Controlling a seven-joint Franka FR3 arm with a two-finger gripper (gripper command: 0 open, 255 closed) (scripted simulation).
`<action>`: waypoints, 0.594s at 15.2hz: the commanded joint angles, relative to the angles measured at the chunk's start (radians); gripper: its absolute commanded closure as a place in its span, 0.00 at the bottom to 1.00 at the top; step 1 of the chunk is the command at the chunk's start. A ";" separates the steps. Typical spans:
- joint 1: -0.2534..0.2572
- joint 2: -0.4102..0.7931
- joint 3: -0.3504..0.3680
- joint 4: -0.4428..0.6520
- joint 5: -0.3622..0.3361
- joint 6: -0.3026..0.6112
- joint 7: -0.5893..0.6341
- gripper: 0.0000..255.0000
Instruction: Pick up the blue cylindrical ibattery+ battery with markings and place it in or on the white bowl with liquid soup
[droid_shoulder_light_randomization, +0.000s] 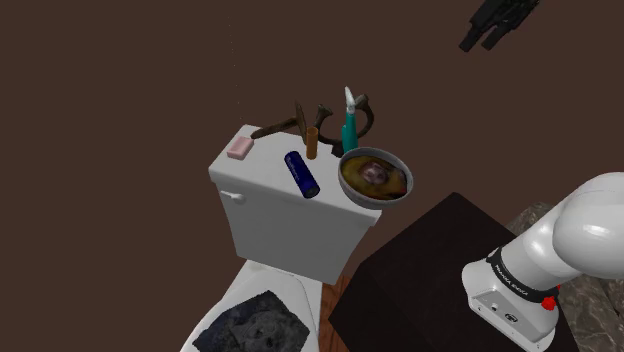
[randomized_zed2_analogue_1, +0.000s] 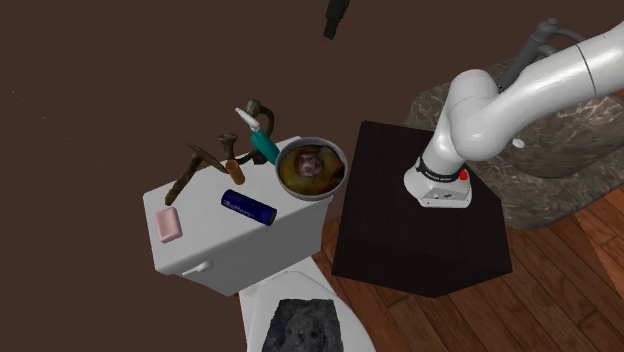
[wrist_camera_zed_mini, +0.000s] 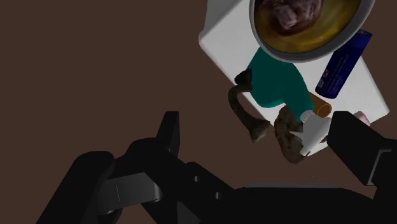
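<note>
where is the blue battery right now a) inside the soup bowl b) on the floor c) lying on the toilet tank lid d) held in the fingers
c: the blue battery lies flat on the white toilet tank lid, between the pink soap bar and the soup bowl

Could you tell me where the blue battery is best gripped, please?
Judging by its pose, grip the blue battery at mid-length from straight above, closing across its round sides: it lies flat on the tank lid, both long sides free.

Glossy blue battery (droid_shoulder_light_randomization: 300, 172), smooth grey-rimmed bowl (droid_shoulder_light_randomization: 372, 203), smooth white toilet tank (droid_shoulder_light_randomization: 270, 215), wood-plank floor (randomized_zed2_analogue_1: 565, 265).
</note>
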 joint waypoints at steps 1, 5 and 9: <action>0.000 0.000 0.000 0.000 0.000 0.000 0.000 0.00; 0.019 0.054 0.042 -0.059 0.034 0.095 0.051 0.00; 0.040 0.127 0.084 -0.101 0.067 0.192 0.099 0.00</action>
